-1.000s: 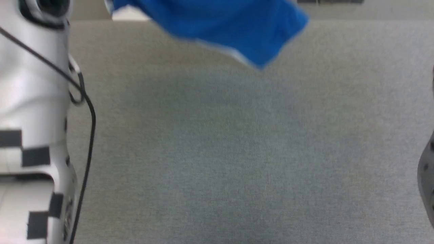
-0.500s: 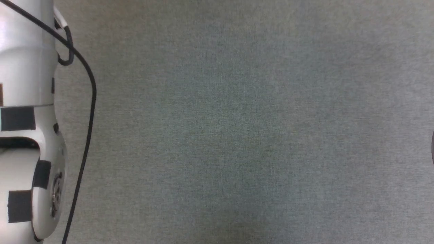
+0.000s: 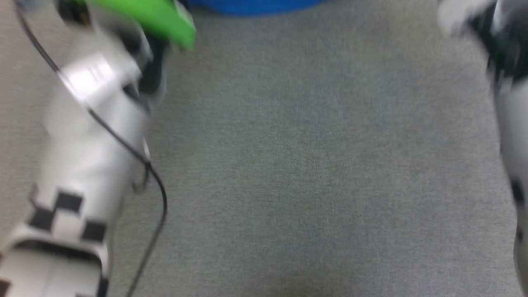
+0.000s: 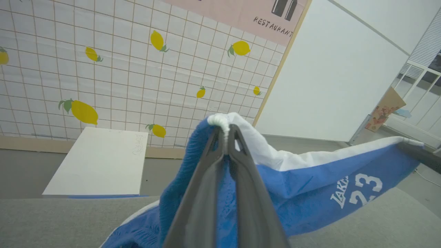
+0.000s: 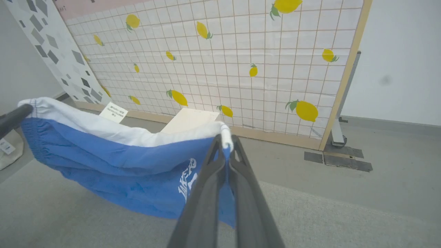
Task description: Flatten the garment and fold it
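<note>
Shorts (image 4: pixel 310 187) reappear up top, stretched between left gripper (image 4: pixel 227 131) and right gripper (image 5: pixel 225 139), both pinching its white edge; lay-down looks next.

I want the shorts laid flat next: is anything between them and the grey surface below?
Nothing visible does. The shorts hang stretched between the left gripper and the right gripper, both shut on the white edge, above bare grey surface.
</note>
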### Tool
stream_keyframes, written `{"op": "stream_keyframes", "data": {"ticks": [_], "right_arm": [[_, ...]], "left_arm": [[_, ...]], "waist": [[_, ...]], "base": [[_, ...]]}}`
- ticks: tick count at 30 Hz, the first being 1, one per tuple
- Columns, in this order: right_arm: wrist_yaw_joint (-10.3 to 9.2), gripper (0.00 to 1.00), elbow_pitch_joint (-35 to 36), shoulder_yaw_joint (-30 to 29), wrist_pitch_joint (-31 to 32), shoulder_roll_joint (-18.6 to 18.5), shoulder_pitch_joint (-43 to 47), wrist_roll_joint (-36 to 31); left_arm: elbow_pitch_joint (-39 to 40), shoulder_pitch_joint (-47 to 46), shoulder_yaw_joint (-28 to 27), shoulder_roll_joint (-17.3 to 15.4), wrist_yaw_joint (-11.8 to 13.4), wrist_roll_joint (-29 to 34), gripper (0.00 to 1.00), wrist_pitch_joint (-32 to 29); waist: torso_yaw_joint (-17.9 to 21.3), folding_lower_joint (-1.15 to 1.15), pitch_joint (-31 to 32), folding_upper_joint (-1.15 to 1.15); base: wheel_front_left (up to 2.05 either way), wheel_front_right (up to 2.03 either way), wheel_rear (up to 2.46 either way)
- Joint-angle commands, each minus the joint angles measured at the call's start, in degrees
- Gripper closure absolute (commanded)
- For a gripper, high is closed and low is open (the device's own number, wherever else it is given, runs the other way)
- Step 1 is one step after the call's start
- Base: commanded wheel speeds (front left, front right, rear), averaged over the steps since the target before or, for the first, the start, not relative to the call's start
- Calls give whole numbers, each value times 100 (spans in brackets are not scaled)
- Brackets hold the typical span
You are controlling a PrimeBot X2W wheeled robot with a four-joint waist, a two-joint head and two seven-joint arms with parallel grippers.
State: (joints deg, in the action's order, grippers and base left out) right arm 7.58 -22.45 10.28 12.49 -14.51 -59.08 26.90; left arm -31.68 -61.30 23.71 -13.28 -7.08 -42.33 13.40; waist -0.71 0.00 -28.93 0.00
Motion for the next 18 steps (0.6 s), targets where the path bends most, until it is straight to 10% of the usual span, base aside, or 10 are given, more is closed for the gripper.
{"op": "stream_keyframes", "data": {"ticks": [1,18], "right_arm": [[-9,100,138,60,-36,-72,425,118],[-9,100,1480,-175,525,-94,5330,1074]], "left_arm": [[132,366,79,-82,-39,-139,100,79],[1310,4739,517,-158,-40,-908,100,159]], "waist": [[-263,0,664,0],[-445,0,2569,0]], "base": [[0,0,0],[0,0,0]]}}
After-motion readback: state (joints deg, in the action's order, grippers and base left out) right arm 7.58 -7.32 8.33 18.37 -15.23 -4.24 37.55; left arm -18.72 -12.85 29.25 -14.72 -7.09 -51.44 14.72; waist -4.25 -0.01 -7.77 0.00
